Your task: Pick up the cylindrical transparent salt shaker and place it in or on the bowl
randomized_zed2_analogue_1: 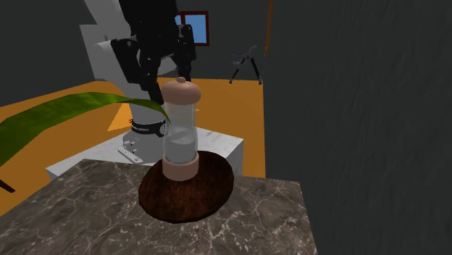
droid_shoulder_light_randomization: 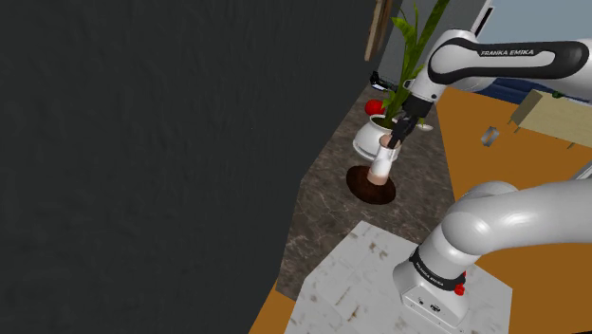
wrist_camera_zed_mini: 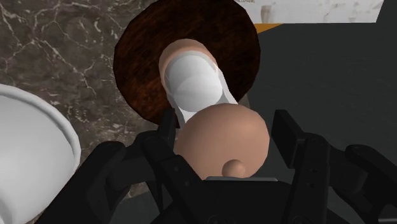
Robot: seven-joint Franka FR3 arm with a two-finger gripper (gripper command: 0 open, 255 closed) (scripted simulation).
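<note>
The salt shaker has a clear body, a tan base and a tan rounded cap. It stands nearly upright over the middle of the dark brown bowl, with its base down at the bowl's inside. My black gripper is open, its fingers on either side of the cap. The shoulder view has the shaker leaning slightly under the gripper, above the bowl. Seen along the gripper, the shaker points down into the bowl between the fingers.
A white pot holding a green plant and a red thing stands just behind the bowl on the marble counter; its rim is close beside the gripper. A long leaf hangs nearby. A dark wall borders the counter.
</note>
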